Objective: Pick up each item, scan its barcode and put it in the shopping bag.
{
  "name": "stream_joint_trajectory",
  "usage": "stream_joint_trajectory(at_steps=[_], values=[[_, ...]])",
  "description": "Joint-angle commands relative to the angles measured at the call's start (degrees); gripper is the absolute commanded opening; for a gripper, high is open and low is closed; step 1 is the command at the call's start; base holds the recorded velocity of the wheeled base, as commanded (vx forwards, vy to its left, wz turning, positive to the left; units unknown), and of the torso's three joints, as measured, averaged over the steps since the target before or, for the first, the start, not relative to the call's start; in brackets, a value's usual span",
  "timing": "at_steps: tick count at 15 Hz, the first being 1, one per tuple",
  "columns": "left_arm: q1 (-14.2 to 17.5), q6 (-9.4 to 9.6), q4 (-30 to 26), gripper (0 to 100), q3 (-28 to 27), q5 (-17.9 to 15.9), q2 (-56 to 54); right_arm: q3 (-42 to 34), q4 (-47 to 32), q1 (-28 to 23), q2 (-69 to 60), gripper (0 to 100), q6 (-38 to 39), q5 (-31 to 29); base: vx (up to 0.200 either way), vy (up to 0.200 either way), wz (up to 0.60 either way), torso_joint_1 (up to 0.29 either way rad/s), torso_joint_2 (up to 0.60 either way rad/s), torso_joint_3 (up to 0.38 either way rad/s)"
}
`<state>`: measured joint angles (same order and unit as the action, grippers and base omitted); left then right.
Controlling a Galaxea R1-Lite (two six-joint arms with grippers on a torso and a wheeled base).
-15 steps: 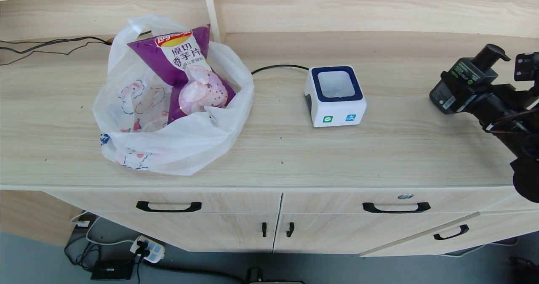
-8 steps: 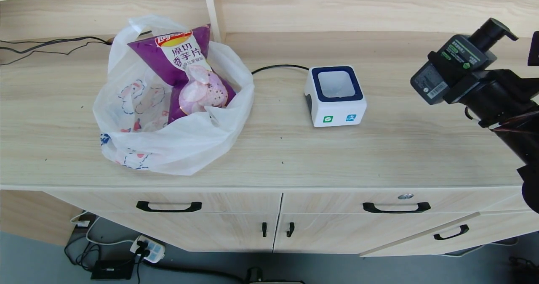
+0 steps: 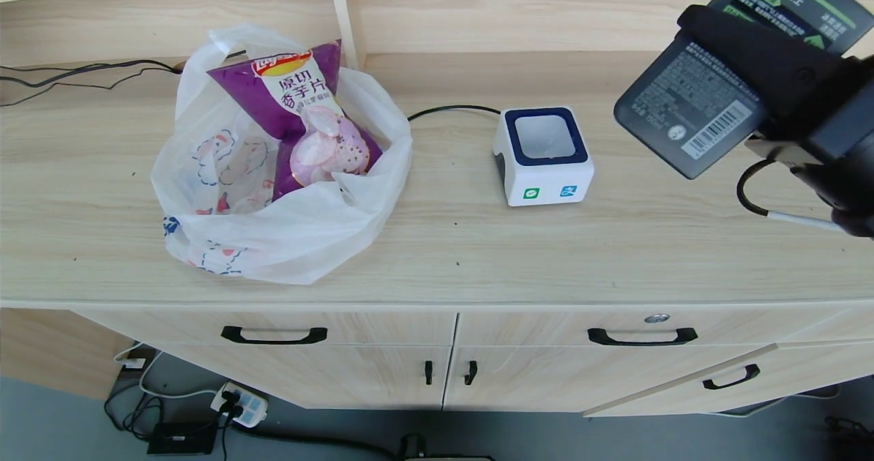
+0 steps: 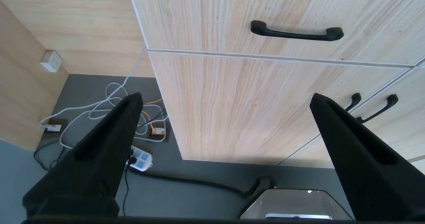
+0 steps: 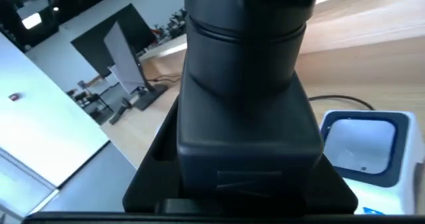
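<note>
My right gripper (image 3: 758,54) is shut on a black pump bottle (image 3: 689,106), held high above the counter's right end, to the right of the scanner. The bottle's back label with its barcode faces up toward the head camera. The white and blue scanner (image 3: 544,155) stands mid-counter with its window facing up. In the right wrist view the black bottle (image 5: 246,117) looms close, with the scanner (image 5: 365,144) beyond it. The white shopping bag (image 3: 225,235) sits on the left with a purple chip bag (image 3: 293,99) inside. My left gripper (image 4: 226,164) hangs open, low in front of the cabinet drawers.
The scanner's black cable (image 3: 450,109) runs left and disappears behind the shopping bag. More cables (image 3: 82,75) lie at the far left. Bare countertop (image 3: 649,242) stretches between scanner and front edge. Drawer handles (image 4: 297,32) face the left gripper.
My right arm has lifted the black bottle up and toward the head camera, a little leftward; its barcode label now shows large. The bag, chips and scanner have not moved.
</note>
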<state>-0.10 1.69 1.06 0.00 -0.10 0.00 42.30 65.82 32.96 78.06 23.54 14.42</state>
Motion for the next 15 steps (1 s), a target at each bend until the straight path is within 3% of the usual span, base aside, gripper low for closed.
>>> stream_joint_trajectory(at_steps=[1,5,7,10,12,14,15], values=[[0.0,-0.02,0.1,100,0.0,0.0,0.1,-0.1,0.0,3.6,-1.5,0,2.2,0.6,0.0,0.0,0.0,0.0,0.0,0.0],[0.0,0.06,0.1,100,0.0,0.0,0.1,0.4,-0.1,8.4,-1.5,0,2.5,7.8,0.0,0.0,0.0,0.0,0.0,0.0],[0.0,0.06,0.2,100,0.0,0.0,0.1,0.5,-0.4,12.4,-1.3,0,1.4,7.5,0.0,0.0,0.0,0.0,0.0,0.0],[0.0,-0.02,0.1,100,0.0,0.0,0.1,1.5,-2.9,12.5,-2.0,0,0.8,6.9,0.0,0.0,0.0,0.0,0.0,0.0],[0.0,-0.02,0.2,100,0.0,0.0,0.1,3.0,-3.7,9.5,-1.9,0,-1.6,4.5,0.0,0.0,0.0,0.0,0.0,0.0],[0.0,-0.02,0.1,100,0.0,0.0,0.1,3.1,-8.9,-2.8,0.5,0,-14.8,2.3,0.0,0.0,0.0,0.0,0.0,0.0],[0.0,-0.02,0.1,100,0.0,0.0,0.1,4.1,-10.6,-6.2,2.1,0,-20.9,2.1,0.0,0.0,0.0,0.0,0.0,0.0]])
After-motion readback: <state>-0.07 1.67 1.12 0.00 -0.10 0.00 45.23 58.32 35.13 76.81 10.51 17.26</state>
